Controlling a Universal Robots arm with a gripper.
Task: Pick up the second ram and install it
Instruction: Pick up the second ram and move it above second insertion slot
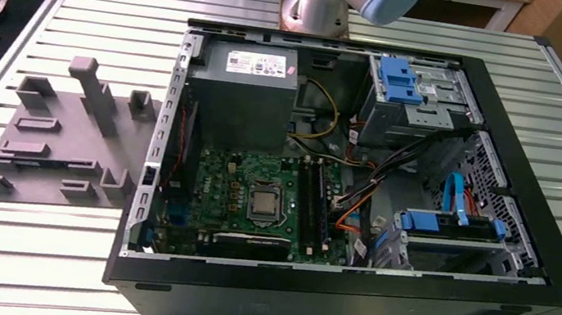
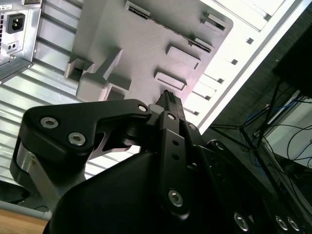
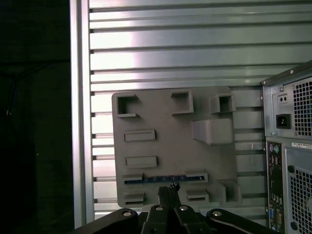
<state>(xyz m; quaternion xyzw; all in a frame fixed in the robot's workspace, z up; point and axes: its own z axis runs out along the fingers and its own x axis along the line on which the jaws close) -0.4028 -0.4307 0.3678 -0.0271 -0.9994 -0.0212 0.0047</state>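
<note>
At the exterior view's left | gray tray (image 1: 51, 150) on surface (image 1: 387, 32) | second ram (image 3: 163, 179) lying in tray slot | gripper (image 3: 170, 187) nearby, jaws clenched, empty

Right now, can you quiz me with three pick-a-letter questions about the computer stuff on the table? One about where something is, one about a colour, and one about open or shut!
1. The computer case is:
A) open, with its insides showing
B) closed by a side panel
C) wrapped in a box

2. The second ram is:
A) inside the case
B) in a slot of the tray
C) on the table slats

3. The tray is:
A) red
B) yellow
C) grey

Answers:
1 A, the motherboard shows inside.
2 B, in the first wrist view the blue stick sits in a tray slot.
3 C, it looks grey in all three views.
</note>
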